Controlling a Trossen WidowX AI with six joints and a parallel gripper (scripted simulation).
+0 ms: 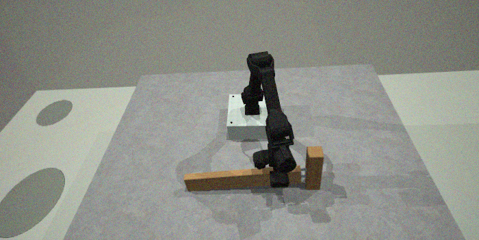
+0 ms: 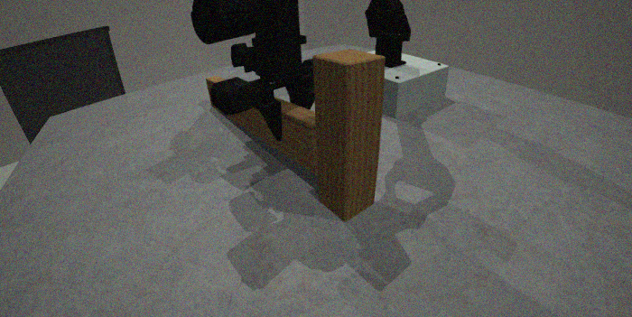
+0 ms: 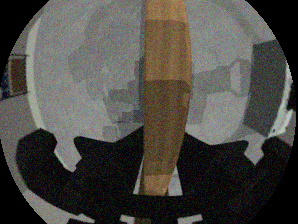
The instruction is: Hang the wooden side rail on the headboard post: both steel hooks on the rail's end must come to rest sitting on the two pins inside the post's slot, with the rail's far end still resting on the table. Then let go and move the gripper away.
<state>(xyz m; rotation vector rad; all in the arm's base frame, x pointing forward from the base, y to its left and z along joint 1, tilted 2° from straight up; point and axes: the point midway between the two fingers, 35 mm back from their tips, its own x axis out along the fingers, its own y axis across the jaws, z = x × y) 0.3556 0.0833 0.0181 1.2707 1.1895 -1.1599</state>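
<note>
The wooden side rail (image 1: pixel 226 180) (image 2: pixel 295 142) (image 3: pixel 165 60) lies lengthwise toward the post, its far end low at the table and its hook end slightly higher. My gripper (image 1: pixel 280 180) (image 2: pixel 290 116) (image 3: pixel 158 127) points down and is shut on the rail near the hook end. The headboard post (image 1: pixel 314 169) (image 2: pixel 348 133) stands upright just beyond that end. A narrow gap between them shows the grey steel hooks (image 1: pixel 303 169) in the top view, reaching to the post's face. The slot and pins are hidden, so I cannot tell whether the hooks sit on the pins.
The arm's white base block (image 1: pixel 246 132) (image 2: pixel 417 94) stands behind the rail. The arm reaches forward from it over the rail. The grey table (image 1: pixel 154 124) (image 2: pixel 135 241) carries shadows of the arm. A dark panel (image 2: pixel 63 74) stands beyond the table in the exterior view.
</note>
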